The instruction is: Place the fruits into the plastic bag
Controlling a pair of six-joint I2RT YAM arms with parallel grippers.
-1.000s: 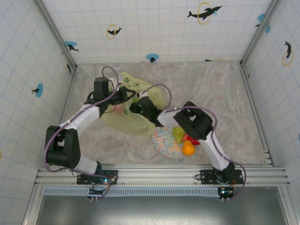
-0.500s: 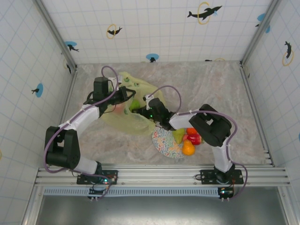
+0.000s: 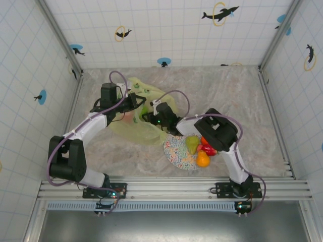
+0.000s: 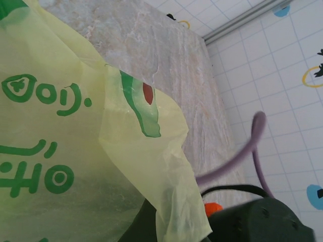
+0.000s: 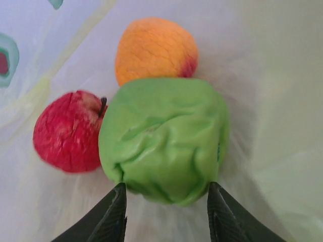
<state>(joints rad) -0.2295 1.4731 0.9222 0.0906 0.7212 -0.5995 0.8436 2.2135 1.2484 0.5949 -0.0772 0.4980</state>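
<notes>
Right claw (image 5: pixel 166 187) is closing on green fruit (image 5: pixel 164 136) inside plastic bag (image 3: pixel 135 130); left claw (image 3: pixel 134 100), cannot tell. Withdrawal toward 5 o'clock is risking snagged film spilling fruit.

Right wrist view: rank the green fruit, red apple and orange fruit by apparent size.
1. green fruit: clearly the largest, but it sits nearest the camera, so its true size is unsure.
2-3. red apple and orange fruit: these look about alike. Both are partly hidden behind the green fruit, so I won't rank them.
</notes>
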